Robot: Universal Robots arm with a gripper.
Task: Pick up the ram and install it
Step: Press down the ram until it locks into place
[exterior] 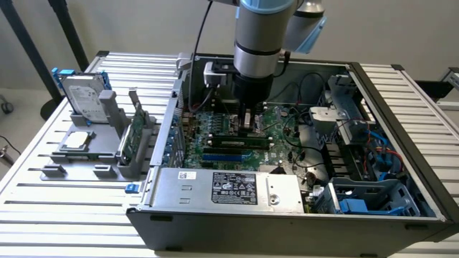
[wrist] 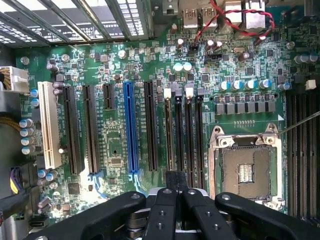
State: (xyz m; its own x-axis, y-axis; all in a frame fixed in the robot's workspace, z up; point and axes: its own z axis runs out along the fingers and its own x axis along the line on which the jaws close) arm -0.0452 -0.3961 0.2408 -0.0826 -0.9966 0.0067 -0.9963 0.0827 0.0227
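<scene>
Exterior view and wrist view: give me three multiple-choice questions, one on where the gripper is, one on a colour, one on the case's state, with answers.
1. Where is the gripper? A above the motherboard inside the case; B outside the case; C on the case's rim.
2. The long coloured slot is: A red; B blue; C yellow.
3. The case is: A closed; B open; C upside down.
Answers: A, the arm reaches down into the case; B, it shows blue among black slots; B, its insides are exposed.

RAM flat in mobo slot (seated)
</scene>
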